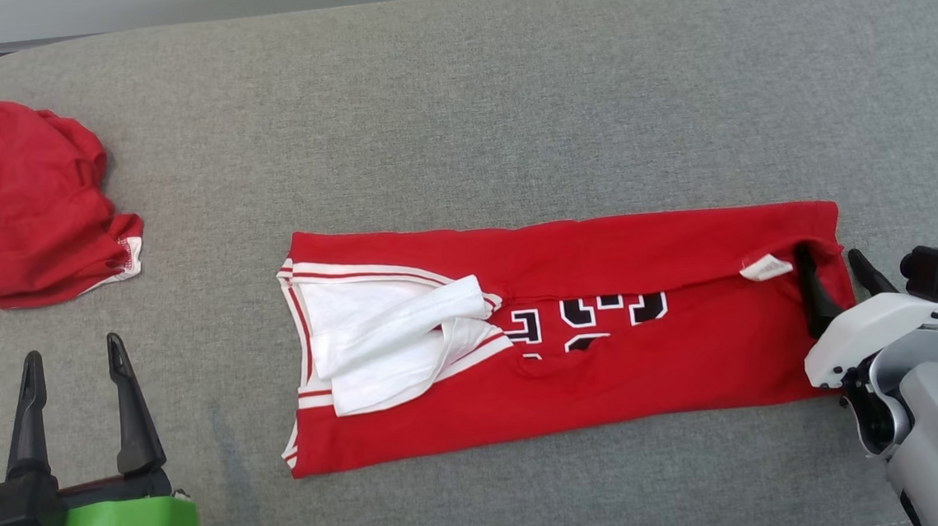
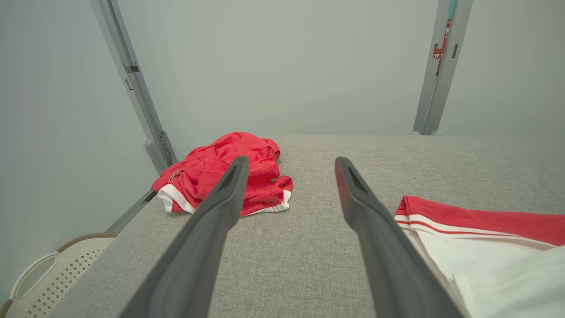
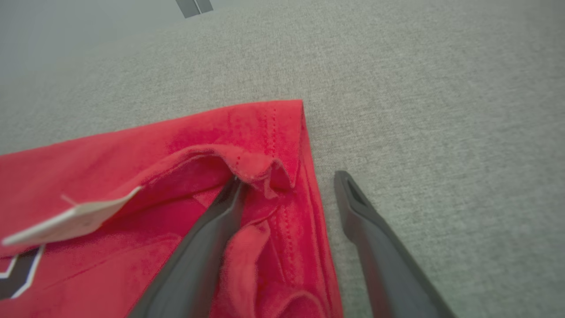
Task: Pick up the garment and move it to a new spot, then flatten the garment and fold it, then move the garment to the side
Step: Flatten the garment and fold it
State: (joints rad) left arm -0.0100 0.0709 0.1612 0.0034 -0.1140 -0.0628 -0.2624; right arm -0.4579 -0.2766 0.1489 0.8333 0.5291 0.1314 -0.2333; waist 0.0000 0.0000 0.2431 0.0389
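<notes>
The garment [image 1: 608, 369], a red jersey with white trim and black numbers, lies folded lengthwise across the grey table [image 1: 506, 87]. My right gripper [image 1: 827, 251] is open at its right end. The inner finger rests on the cloth under a raised fold near a white label [image 1: 766, 267], and the outer finger sits just off the edge over the table. In the right wrist view the gripper [image 3: 289, 176] straddles the garment's [image 3: 132, 154] hem corner without pinching it. My left gripper [image 1: 72, 347] stands open and empty at the lower left, apart from the garment's [image 2: 485, 221] collar end; its wrist view shows the gripper [image 2: 291, 160] spread wide.
A second red garment [image 1: 19, 204] lies crumpled at the table's far left corner [image 2: 207, 163]. A pale perforated basket [image 2: 53, 269] stands below the table's left edge. Grey walls and metal posts close off the back.
</notes>
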